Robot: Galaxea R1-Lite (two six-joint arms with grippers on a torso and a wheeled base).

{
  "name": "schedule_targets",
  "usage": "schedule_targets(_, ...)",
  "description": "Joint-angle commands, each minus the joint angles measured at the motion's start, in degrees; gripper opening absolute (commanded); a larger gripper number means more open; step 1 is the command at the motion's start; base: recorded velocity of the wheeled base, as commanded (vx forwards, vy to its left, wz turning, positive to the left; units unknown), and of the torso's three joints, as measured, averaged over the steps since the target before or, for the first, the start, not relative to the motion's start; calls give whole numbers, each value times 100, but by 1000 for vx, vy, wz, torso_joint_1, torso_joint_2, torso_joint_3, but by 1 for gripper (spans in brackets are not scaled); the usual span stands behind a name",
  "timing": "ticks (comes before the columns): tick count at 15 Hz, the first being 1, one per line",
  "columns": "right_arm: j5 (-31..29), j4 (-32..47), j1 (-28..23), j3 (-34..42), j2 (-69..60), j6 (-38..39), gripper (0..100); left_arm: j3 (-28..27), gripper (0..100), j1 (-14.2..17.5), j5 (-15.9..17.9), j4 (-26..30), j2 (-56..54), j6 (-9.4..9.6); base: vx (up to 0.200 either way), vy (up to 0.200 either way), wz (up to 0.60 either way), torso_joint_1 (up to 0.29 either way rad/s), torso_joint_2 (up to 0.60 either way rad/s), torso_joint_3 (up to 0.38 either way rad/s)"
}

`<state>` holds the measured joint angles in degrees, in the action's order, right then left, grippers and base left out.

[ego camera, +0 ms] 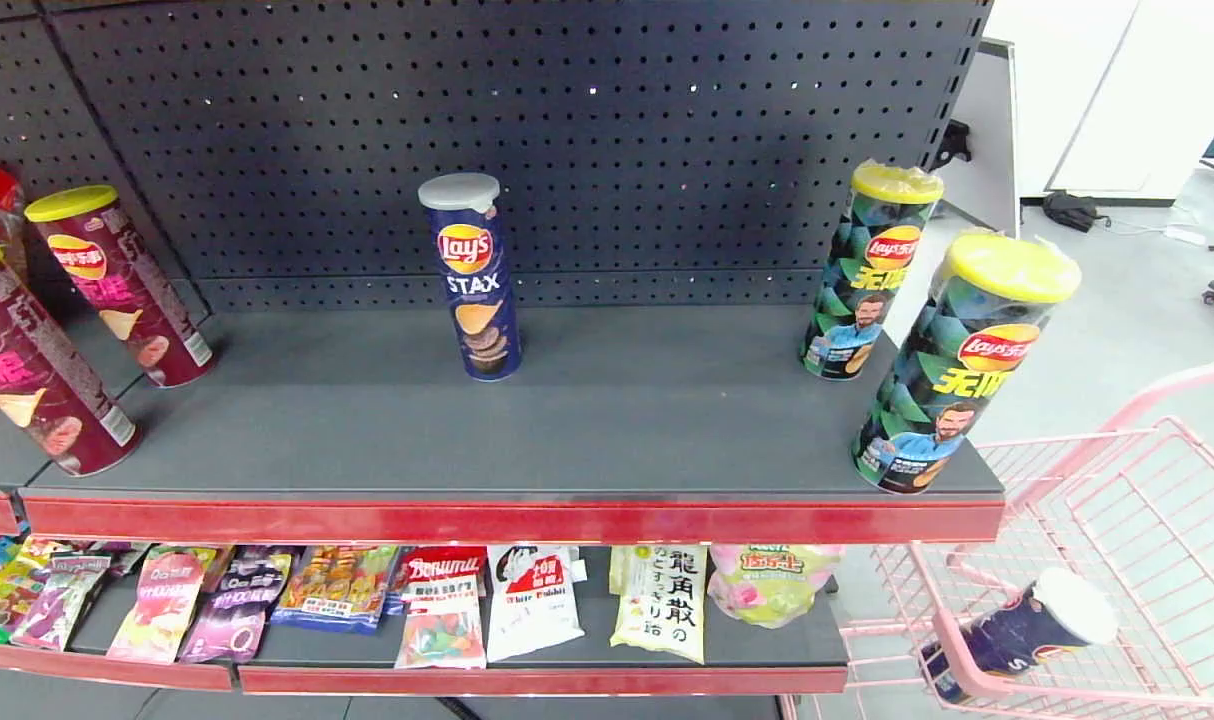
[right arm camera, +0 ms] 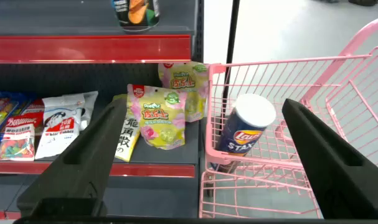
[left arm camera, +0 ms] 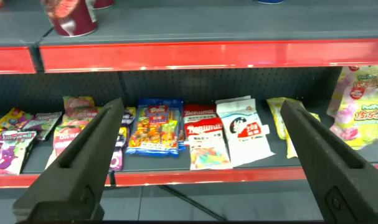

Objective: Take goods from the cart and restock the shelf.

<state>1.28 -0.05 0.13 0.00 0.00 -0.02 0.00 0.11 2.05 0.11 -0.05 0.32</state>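
Dark blue chip can, white lid, leaning in pink wire cart
Lid end up, ahead of spread right fingers; left fingers, also apart, farther off

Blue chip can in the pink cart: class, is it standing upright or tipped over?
Tipped. The blue can leans slantwise in the pink cart, lid end higher than its base.
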Motion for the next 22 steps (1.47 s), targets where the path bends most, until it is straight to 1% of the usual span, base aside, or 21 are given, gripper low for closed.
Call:
schedule_targets(1, 4, -4, -5, 0, 0, 2, 100, 0, 100, -2, -3, 7, 5, -14, -200, 0, 0, 12, 2, 7)
schedule_targets(4, 4, -4, -5, 0, 0, 2, 100, 0, 100, -2, -3, 7, 5, -5, -200, 0, 0, 4, 4, -1)
schedule_targets(7, 4, -4, 4, 0, 0, 11, 100, 0, 100, -2, -3, 7, 5, -23, 0, 0, 0, 0, 0, 0)
schedule_targets(19, -5, -4, 4, 0, 0, 29, 100, 0, 100, -2, -3, 7, 5, -23, 0, 0, -600, 4, 2, 3)
schedule_targets(22, -5, -4, -5, 0, 0, 20, 100, 0, 100, -2, -3, 7, 5, -14, 0, 0, 0, 0, 0, 0)
